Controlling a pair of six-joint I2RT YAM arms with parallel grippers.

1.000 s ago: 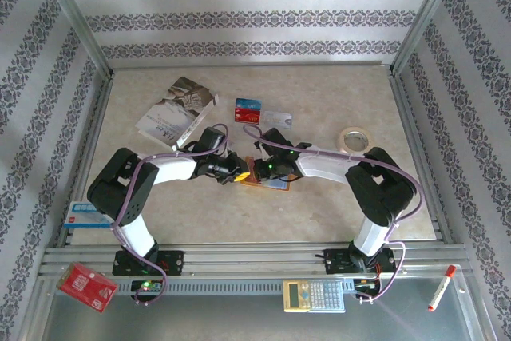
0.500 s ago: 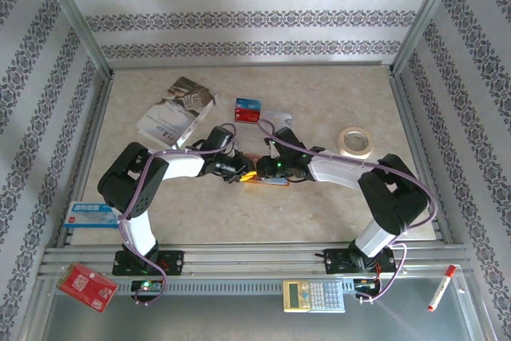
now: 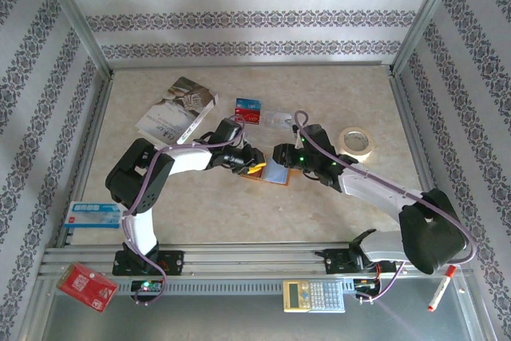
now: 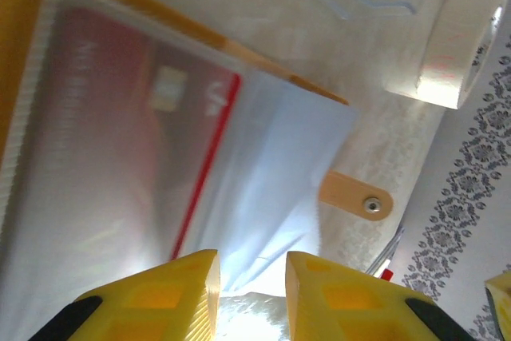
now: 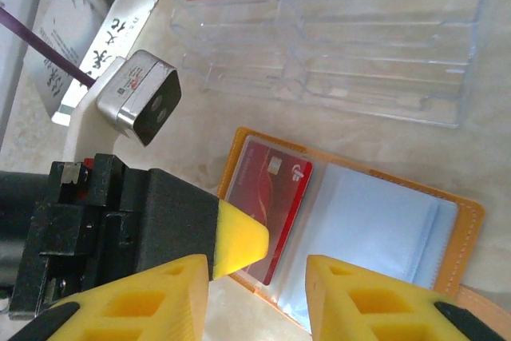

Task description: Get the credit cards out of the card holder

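Note:
The orange card holder (image 3: 271, 175) lies open mid-table, its blue-grey clear lining up. A red credit card (image 5: 267, 197) sits in its left pocket, seen close up through the plastic (image 4: 136, 117). My left gripper (image 3: 254, 168) lies low at the holder's left edge. Its jaws (image 4: 251, 281) stand slightly apart, open, with loose clear lining between them. My right gripper (image 5: 259, 281) hovers above the holder, open and empty. A blue card and a red card (image 3: 248, 109) lie together on the table behind, with a pale card (image 3: 277, 120) beside them.
A tape roll (image 3: 355, 140) sits right of the holder. A white booklet (image 3: 172, 113) lies at the back left and a white-and-blue box (image 3: 92, 213) at the left edge. A red packet (image 3: 86, 285), a calculator (image 3: 313, 295) and a marker (image 3: 441, 287) lie on the near shelf.
My right gripper has pulled back to the right of the holder and opened. My left gripper has slid right onto the holder's edge and its jaws have parted. The holder now lies spread open.

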